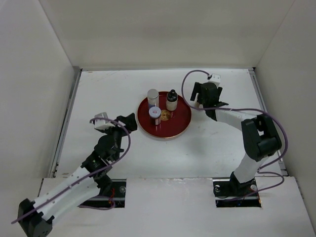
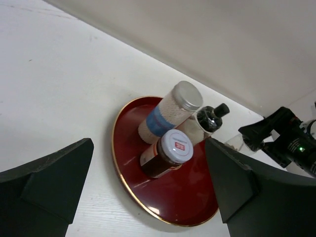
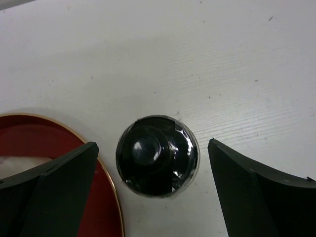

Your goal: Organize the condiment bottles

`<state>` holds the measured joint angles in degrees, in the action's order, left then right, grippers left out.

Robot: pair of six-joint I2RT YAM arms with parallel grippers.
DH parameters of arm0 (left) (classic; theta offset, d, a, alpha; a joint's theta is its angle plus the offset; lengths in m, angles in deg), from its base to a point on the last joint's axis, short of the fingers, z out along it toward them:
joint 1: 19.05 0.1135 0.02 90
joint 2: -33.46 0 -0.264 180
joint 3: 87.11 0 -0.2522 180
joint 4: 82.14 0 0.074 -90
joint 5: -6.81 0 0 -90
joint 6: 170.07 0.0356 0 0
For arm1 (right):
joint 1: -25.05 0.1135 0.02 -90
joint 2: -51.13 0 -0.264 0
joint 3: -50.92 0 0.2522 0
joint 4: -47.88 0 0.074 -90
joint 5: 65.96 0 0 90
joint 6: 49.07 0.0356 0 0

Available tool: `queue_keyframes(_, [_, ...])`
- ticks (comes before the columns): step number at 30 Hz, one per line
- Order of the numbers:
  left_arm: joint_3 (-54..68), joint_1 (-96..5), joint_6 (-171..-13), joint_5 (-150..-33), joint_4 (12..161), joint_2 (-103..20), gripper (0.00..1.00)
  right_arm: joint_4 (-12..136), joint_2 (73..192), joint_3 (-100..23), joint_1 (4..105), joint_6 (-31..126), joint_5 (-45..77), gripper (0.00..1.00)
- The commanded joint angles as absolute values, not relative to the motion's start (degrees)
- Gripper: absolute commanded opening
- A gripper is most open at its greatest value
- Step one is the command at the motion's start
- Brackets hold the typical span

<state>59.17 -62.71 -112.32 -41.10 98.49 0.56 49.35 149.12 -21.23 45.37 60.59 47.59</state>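
Observation:
Three condiment bottles stand on the round red tray [image 1: 177,127]: a tall white cylinder [image 1: 153,96] with a grey lid, a pale stubby bottle [image 1: 171,99] with a dark cap, and a short red-labelled jar [image 1: 155,114]. The left wrist view shows the cylinder [image 2: 170,111], the jar [image 2: 168,153] and the dark-capped bottle [image 2: 210,118]. My left gripper [image 2: 149,143] is open just left of the tray, holding nothing. A second dark-capped bottle [image 3: 157,155] stands on the table beside the tray rim [image 3: 106,173]. My right gripper [image 3: 154,143] hangs open above it, a finger on either side, apart from it.
White walls enclose the table on the left, back and right. In the top view my left gripper [image 1: 126,123] sits by the tray's left edge. My right gripper [image 1: 201,98] sits by its right edge, hiding the bottle beneath it.

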Motion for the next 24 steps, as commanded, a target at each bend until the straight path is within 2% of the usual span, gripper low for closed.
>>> queue_keyframes(1, [63.1,-59.7,-117.6,-40.1,91.8,7.3,1.00,47.6,151.5,-25.4,45.2,59.3,49.0,0.97])
queue_keyframes(5, [65.5,-55.7,-118.1,-42.0,88.6,10.3,1.00,47.2,152.8,-26.4,45.2,59.7,49.4,0.80])
queue_keyframes(7, [66.6,-54.2,-118.1,-42.1,88.4,10.8,1.00,47.0,151.5,-25.9,45.3,59.6,50.0,0.68])
queue_keyframes(9, [66.9,-52.6,-118.0,-42.8,88.6,10.4,1.00,46.3,148.6,-24.7,45.7,59.6,50.8,0.62])
queue_keyframes(17, [68.4,-51.4,-118.6,-44.7,90.9,9.2,1.00,49.9,126.6,-20.3,52.5,57.8,52.1,0.61])
queue_keyframes(24, [68.8,-51.1,-118.0,-45.4,92.2,8.4,1.00,48.4,124.1,-16.0,61.4,60.0,52.4,0.61])
